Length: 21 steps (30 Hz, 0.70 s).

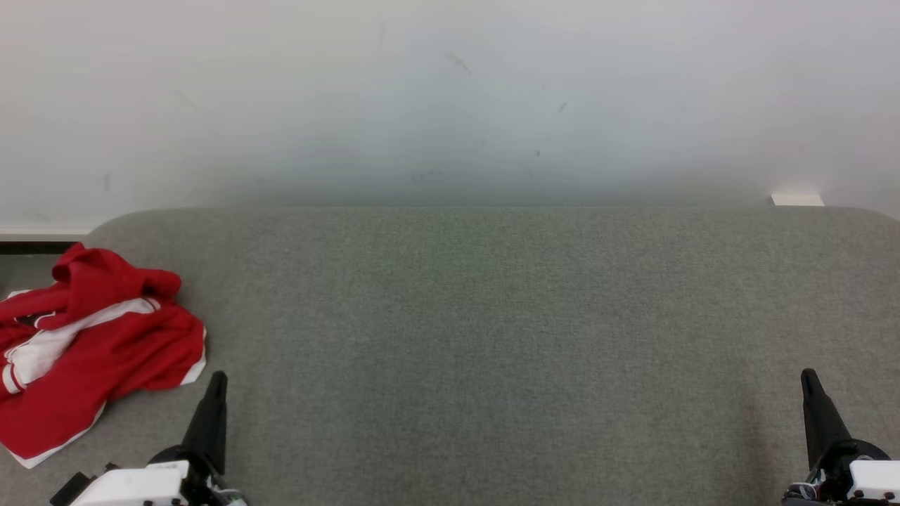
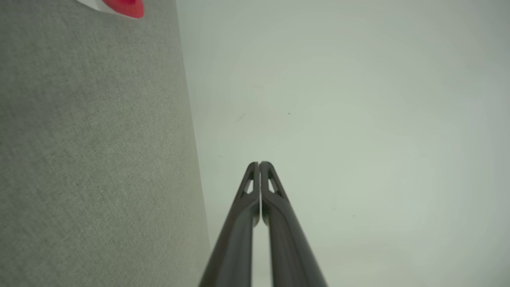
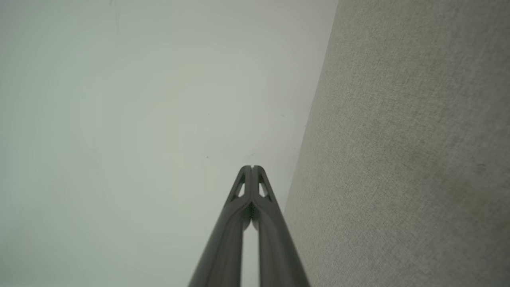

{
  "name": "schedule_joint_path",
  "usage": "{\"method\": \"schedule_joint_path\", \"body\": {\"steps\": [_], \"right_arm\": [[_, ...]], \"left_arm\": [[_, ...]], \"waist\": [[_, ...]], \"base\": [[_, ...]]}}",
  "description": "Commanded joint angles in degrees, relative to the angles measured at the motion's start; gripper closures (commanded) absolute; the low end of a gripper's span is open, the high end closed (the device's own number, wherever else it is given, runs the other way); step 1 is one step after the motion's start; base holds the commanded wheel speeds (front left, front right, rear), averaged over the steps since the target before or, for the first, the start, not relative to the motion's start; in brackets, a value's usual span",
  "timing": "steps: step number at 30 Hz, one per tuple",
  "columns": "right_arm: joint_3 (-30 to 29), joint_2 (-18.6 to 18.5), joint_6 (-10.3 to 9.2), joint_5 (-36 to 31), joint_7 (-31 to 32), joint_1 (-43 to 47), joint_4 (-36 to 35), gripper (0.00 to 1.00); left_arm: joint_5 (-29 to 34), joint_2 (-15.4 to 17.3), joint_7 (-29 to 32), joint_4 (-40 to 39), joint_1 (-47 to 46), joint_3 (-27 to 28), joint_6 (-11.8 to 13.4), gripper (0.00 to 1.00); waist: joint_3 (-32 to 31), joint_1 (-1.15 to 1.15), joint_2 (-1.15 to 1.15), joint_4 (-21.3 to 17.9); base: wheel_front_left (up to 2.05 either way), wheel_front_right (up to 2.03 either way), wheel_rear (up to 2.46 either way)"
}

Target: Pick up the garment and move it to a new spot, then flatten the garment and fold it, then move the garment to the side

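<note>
Red cloth with white bands and trim, the garment (image 1: 91, 344) lies crumpled in a loose heap at the near left of the grey felt-covered table (image 1: 492, 316). Part of the heap runs past the left edge of the head view. One white-edged corner of it lies flat on the felt, pointing toward the robot.

Just to the right of that heap is the left gripper (image 1: 216, 381), over the table's near edge, its dark fingers pointing away from the robot. It is near the garment's right hem but apart from it. In the left wrist view its two fingers are pressed together at the tips with nothing between them, and a small red corner of the garment shows at the top of the felt.

Well apart from it, at the near right of the table, is the right gripper (image 1: 808, 379), pointing the same way. The right wrist view shows its fingers also closed tip to tip on nothing.

Behind the table is a pale wall (image 1: 450, 105) with a few faint dark scuffs. A small white block (image 1: 797, 199) sits at the table's far right edge against the wall.
</note>
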Motion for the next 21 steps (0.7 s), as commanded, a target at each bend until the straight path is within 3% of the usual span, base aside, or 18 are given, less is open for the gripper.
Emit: {"method": "schedule_joint_path", "body": {"steps": [1, 21], "right_arm": [[-0.20, -0.06, -0.14, -0.25, 0.14, -0.68, -0.04, 1.00], [-0.20, -0.06, -0.14, -0.25, 0.14, -0.69, -0.04, 1.00]], "left_arm": [[0.97, 0.10, 0.17, 0.00, -0.38, 0.06, 0.01, 1.00], [0.97, 0.10, 0.17, 0.00, -0.38, 0.06, 0.01, 1.00]], "waist": [[0.00, 0.00, 0.00, 0.00], [0.00, 0.00, 0.00, 0.00]], "base": [[0.00, 0.00, 0.00], [0.00, 0.00, 0.00]]}}
